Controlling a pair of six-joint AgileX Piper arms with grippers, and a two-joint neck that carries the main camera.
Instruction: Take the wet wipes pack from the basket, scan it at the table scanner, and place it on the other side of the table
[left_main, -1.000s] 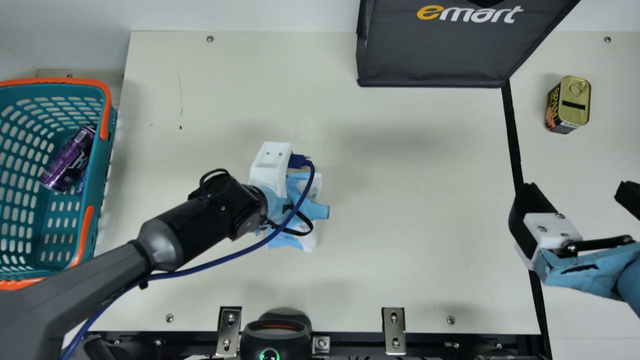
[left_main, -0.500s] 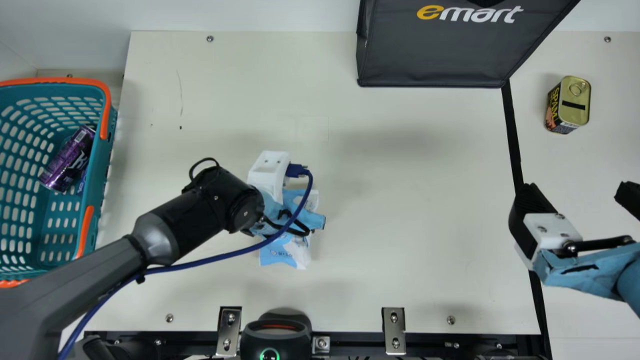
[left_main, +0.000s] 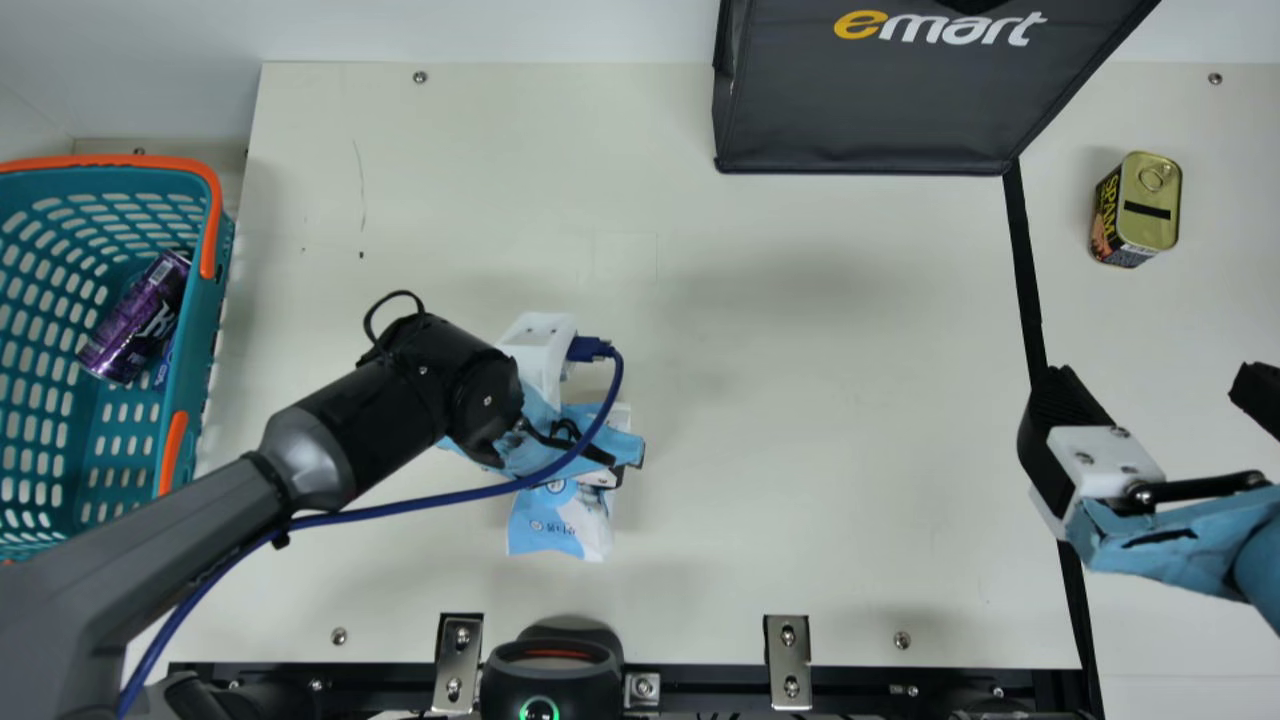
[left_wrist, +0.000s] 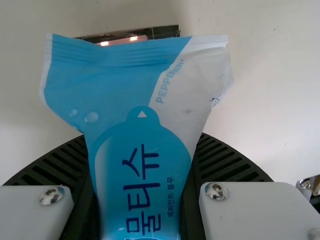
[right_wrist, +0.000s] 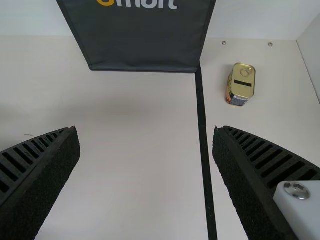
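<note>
Main view: left pincer (left_main: 603, 474) clenched on wet wipes pack (left_main: 558, 522); right pincer (left_main: 1155, 385) spread wide.

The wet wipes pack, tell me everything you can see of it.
The pack is a soft, glossy pouch, apparently plastic film, blue with a white area to one side. It has dark blue lettering, printed droplets, a rounded label shape and a crimped, flared end seal. It looks sealed at that end. The left gripper's ribbed fingers squeeze its sides, creasing it inward. That end points toward the scanner, over the table; whether it touches the table I can't tell.
</note>
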